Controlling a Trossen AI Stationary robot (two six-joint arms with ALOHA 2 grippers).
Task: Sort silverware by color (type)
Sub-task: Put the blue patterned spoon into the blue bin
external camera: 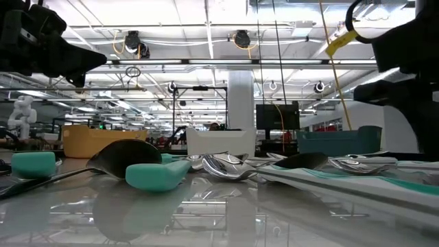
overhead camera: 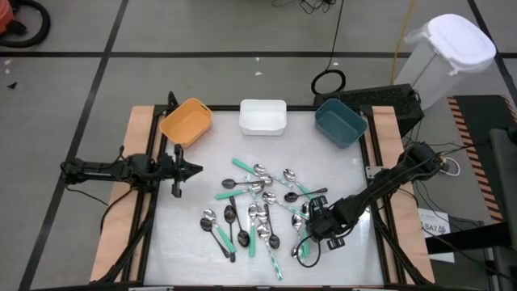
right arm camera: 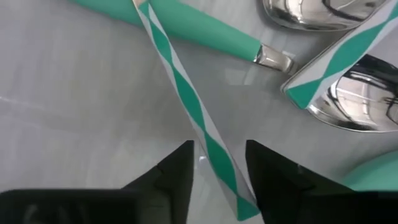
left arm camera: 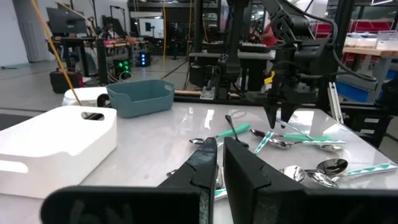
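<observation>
Your right gripper straddles, fingers apart, a green-and-white striped flat handle in the spoon pile: close squarely, then lift; your left gripper waits shut

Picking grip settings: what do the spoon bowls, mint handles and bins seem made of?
Spoon bowls: polished metal by the look, mirror reflections. Mint handle: probably matte plastic or coating, with even colour and no glare. Bins, such as the white one: likely moulded plastic, opaque with rounded edges.
</observation>
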